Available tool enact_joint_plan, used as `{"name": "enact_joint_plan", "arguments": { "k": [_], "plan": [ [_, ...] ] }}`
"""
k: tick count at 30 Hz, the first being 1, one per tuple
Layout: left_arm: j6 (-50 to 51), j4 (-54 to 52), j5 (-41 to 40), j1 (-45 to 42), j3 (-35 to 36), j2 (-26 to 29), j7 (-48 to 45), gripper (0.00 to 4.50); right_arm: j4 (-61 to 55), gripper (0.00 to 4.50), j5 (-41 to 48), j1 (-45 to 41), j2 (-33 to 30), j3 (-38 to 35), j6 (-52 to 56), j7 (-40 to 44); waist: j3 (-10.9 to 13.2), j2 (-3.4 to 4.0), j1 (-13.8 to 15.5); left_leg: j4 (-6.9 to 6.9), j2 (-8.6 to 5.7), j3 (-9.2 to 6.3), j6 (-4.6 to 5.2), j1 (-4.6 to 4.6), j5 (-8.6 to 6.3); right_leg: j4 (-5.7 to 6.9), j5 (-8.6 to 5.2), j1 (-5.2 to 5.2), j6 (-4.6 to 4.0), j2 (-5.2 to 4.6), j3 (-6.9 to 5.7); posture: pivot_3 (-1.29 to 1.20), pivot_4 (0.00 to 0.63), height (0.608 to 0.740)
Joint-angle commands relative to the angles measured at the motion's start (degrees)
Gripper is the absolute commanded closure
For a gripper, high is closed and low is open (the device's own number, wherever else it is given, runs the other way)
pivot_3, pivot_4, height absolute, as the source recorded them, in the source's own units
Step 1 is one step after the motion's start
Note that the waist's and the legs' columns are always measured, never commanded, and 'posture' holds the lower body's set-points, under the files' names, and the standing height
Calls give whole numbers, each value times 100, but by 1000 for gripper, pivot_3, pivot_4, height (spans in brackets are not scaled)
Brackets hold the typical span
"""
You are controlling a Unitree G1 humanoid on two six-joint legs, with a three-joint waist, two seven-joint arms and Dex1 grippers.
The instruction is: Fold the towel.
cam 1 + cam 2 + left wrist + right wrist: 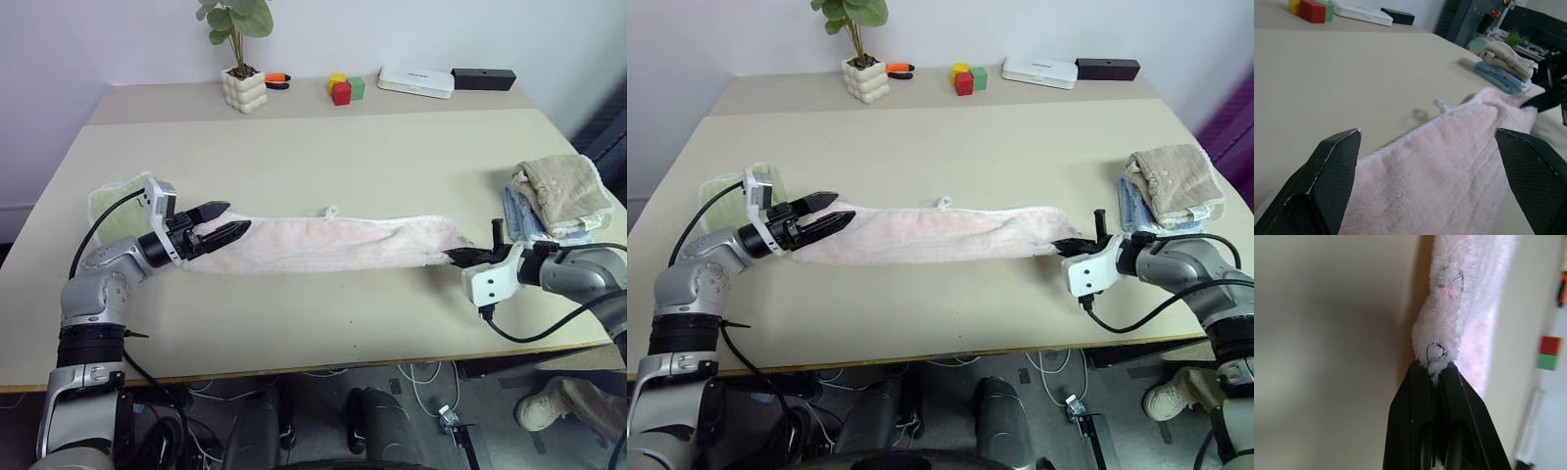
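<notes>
Between right pincer [1436, 374] tips: towel [323, 243] corner, pinched. Left pincer [223, 223] gapes astride other end; clamp next, then fold.

The table [323, 162] is bare between the towel [323, 243] and the back row, giving open passage across its middle. The front strip below the towel is likewise free. A stack of folded cloths [556, 199] stands just behind the right gripper [458, 258], blocking that corner. A light-green towel [116, 204] lies beside the left gripper [223, 223]. The potted plant [242, 59], coloured blocks [345, 88] and white box [416, 80] line the far edge.
</notes>
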Motion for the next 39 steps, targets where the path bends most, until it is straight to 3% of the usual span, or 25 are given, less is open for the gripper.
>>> {"name": "enact_joint_plan", "arguments": {
  "k": [1,2,7,15,18,19,23,25,27,30,35,39],
  "plan": [
    [-135,-88,-38,-17,62,-5,25,0,52,3906,173,-54,-146,-78,32,-12,0,0,-9,0,0,0,0,0,0,0,0,0,0,0,0,0,150,740],
    [-136,-74,-23,-34,55,-15,55,0,81,3622,339,-31,-133,-77,35,84,0,0,-8,0,0,0,0,1,0,0,0,0,0,0,0,0,150,740],
    [-73,-48,-61,-106,89,-10,129,0,86,1068,596,35,-328,-216,443,302,0,0,9,1,0,-2,0,2,0,0,0,3,0,1,0,0,150,740],
    [-95,-94,-107,-139,142,-18,232,0,-181,1068,1206,-165,-854,-625,1256,683,0,-1,-16,0,2,-6,1,3,-1,-1,0,4,-1,0,-1,0,150,740],
    [20,-146,-243,-310,150,-143,346,835,-429,1884,1469,-602,-428,-934,2244,309,0,-1,-37,-1,3,-4,0,3,0,0,1,1,-1,1,0,0,150,740],
    [34,-157,-273,-339,147,-165,344,1346,-511,2396,1488,-669,-321,-984,2448,221,0,-1,-31,0,4,-4,0,3,0,1,1,1,-1,1,0,0,150,740],
    [146,-423,-417,-437,169,-455,747,3438,-1667,4492,2685,-768,1153,-1410,4033,-309,-6,-10,-7,0,7,-9,-4,3,2,2,1,3,-2,5,-1,0,150,740],
    [185,-644,-468,-467,145,-805,1218,4466,-2220,4500,3672,-856,2240,-1687,5011,-843,-6,-11,9,1,6,-10,-3,1,3,5,2,4,-2,5,-1,0,150,740],
    [121,-668,-562,-529,267,-1339,1865,4466,-2365,4500,4308,-878,3368,-1890,5658,-1514,-6,-11,36,2,4,-15,-3,-2,3,7,2,6,-1,5,-3,0,150,740],
    [-127,-583,-168,-481,52,-1842,2470,4466,-2375,4500,4292,-668,4120,-1673,5973,-1750,-6,-10,92,9,-1,-23,2,-11,1,6,3,9,-1,3,-9,0,150,740],
    [-543,-137,380,-449,-119,-2501,3422,4466,-2151,4500,4127,-406,4646,-1747,6281,-2402,-6,-9,114,8,-14,-20,8,-9,-2,3,3,10,-1,3,-8,0,150,740],
    [-800,127,667,-321,-257,-2607,3547,4466,-2243,4500,4077,64,4846,-1676,6382,-2592,-7,-9,55,1,-13,-20,7,-7,-3,3,3,7,-1,5,-9,0,150,740]
  ]
}}
